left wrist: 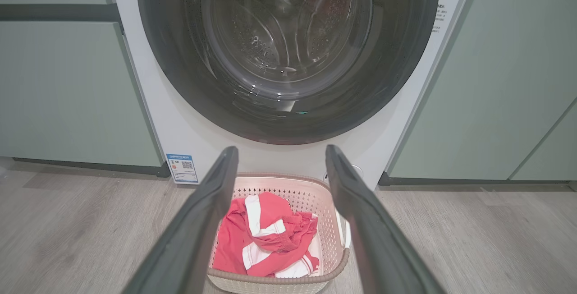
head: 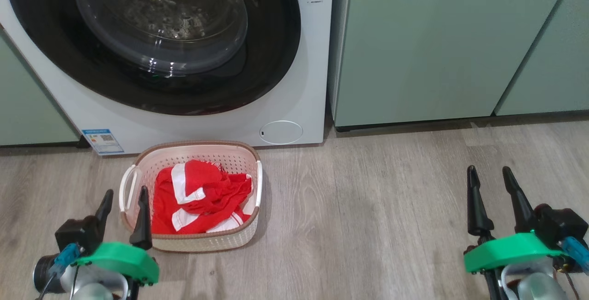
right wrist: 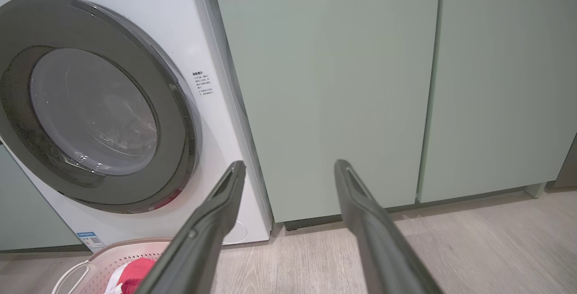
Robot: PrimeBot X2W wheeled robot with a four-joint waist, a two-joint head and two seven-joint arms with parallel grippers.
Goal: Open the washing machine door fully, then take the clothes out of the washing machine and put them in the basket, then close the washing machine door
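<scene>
The white washing machine [head: 294, 106] [left wrist: 180, 127] [right wrist: 216, 118] stands between pale green cabinets. Its door [head: 152, 37] [left wrist: 288, 50] [right wrist: 90, 104], black rim around a clear glass bowl, lies flat against the front, shut. On the floor just before it sits the cream basket [head: 248, 152] [left wrist: 333, 258] [right wrist: 90, 262]. The red and white clothes [head: 200, 199] [left wrist: 266, 240] [right wrist: 137, 271] are heaped inside it. My left gripper [head: 125, 205] [left wrist: 281, 161] is open and empty at the basket's near left corner. Far off to the right, my right gripper [head: 490, 180] [right wrist: 290, 170] is open and empty over bare floor.
Pale green cabinets [head: 437, 47] [right wrist: 338, 82] flank the machine on both sides. Grey wood-look floor [head: 368, 208] runs wide between the basket and my right gripper. A blue label [head: 102, 141] and a round service flap [head: 280, 132] mark the machine's lower front.
</scene>
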